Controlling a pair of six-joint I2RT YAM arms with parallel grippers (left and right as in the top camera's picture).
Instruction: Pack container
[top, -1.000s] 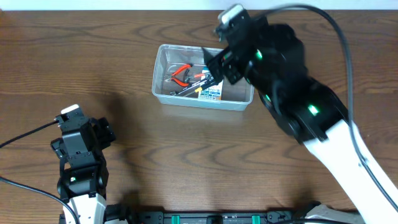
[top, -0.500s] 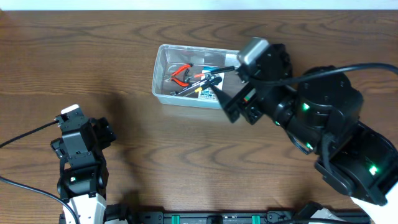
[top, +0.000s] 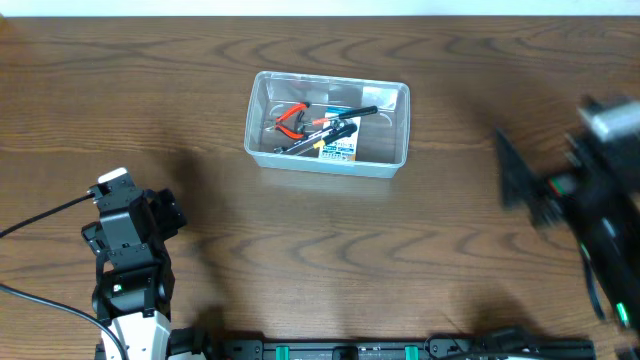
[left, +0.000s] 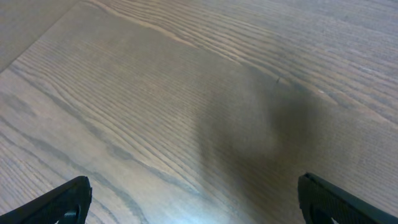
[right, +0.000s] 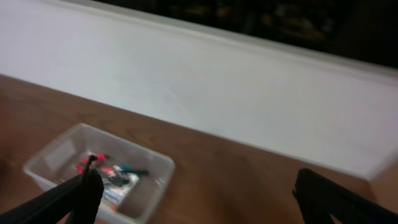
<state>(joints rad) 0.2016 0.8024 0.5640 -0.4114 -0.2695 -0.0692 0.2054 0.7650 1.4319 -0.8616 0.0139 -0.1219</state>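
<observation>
The clear plastic container (top: 398, 132) sits on the wood table at the upper middle. Inside lie red-handled pliers (top: 291, 120), dark hand tools and a white-and-blue package (top: 340, 148). It also shows in the right wrist view (right: 163, 167), low at the left and blurred. My right gripper (right: 196, 199) is open and empty, far right of the container and raised; it appears blurred in the overhead view (top: 530, 185). My left gripper (left: 196, 202) is open and empty over bare wood at the lower left (top: 150, 215).
A white wall (right: 249, 93) runs behind the table's far edge. Bare wood table (top: 330, 250) lies between the two arms. A black rail (top: 350, 350) runs along the front edge.
My right arm has pulled back from over the container to the far right, away from it, and uncovered the whole bin. The left arm has not moved.
</observation>
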